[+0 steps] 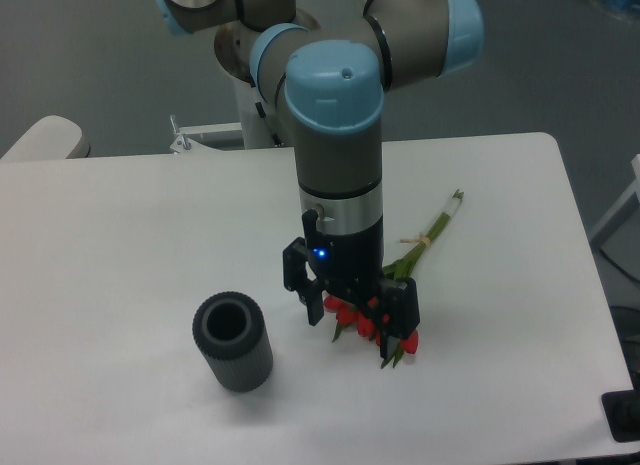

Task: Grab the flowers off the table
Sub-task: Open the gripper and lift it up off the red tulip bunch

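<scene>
The gripper hangs wide open over the red buds of the flowers, one finger on each side, holding nothing. The flowers lie on the white table, right of middle. A dark ribbed cylinder stands at lower left.

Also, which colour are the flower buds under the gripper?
Red; the flowers show this in the fixed camera view, below the gripper.

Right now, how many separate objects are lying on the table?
2: the flowers under the end effector, right of centre, and a dark ribbed cylinder front-left. Anything behind the arm may be hidden.
</scene>
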